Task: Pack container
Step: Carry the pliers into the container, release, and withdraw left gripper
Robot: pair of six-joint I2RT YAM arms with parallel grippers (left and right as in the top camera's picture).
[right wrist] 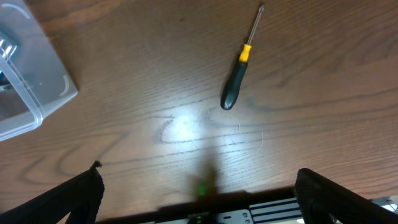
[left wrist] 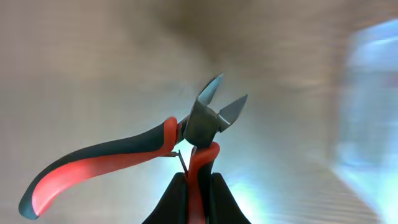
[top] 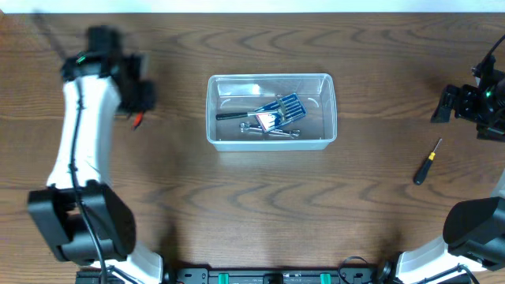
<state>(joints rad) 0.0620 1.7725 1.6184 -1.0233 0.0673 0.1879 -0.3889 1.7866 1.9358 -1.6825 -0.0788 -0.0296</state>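
Note:
The clear plastic container (top: 271, 111) stands at the table's middle; its corner shows in the right wrist view (right wrist: 31, 93). Inside lie a blue screwdriver case (top: 282, 109) and several metal tools. My left gripper (left wrist: 198, 186) is shut on one red-and-black handle of the side cutters (left wrist: 199, 124), held above the table at the far left (top: 138, 106), left of the container. My right gripper (right wrist: 198, 193) is open and empty at the far right (top: 461, 102). A black-and-yellow screwdriver (top: 427, 162) lies on the table below it, also in the right wrist view (right wrist: 239, 68).
Bare wooden table (top: 260, 205) lies around the container. The arm bases stand at the front left (top: 79, 221) and front right (top: 473, 229).

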